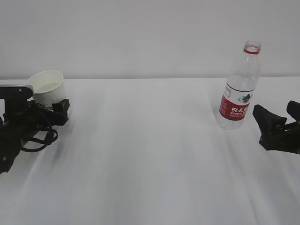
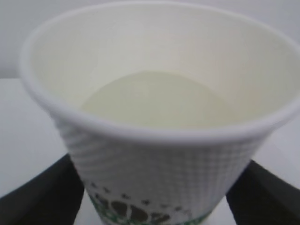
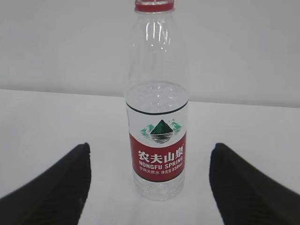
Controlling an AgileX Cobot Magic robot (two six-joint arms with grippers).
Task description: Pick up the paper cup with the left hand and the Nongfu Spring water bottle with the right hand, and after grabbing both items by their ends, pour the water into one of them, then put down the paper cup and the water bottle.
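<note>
**Handling Notes: Bottle and Cup at Rest, Both Grippers Open**

The Nongfu Spring water bottle [image 1: 240, 89] stands upright at the right of the exterior frame, capless, on the white table [image 1: 150, 154]. Judged from its thin clear wall, it is light, smooth and easily crushed; the water [image 3: 157, 96] reaches only about the top of the label, so weight sits low. Grip at the labelled lower body with moderate force.

The paper cup [image 1: 48, 89] sits at the upper left of the exterior frame. It is probably very light and soft-walled; its embossed side should resist slipping. Grip low, near the base, because the rim deforms readily. Pale liquid appears to fill it about halfway.

The right hand [image 1: 280, 125] is raised at the right edge, just beside the bottle and apart from it. Its jaws stand wide, holding nothing, bottle centred ahead.

The left hand [image 1: 49, 112] lies level at the left edge. Its jaws flank the cup's base, spread wide; contact cannot be confirmed.
</note>
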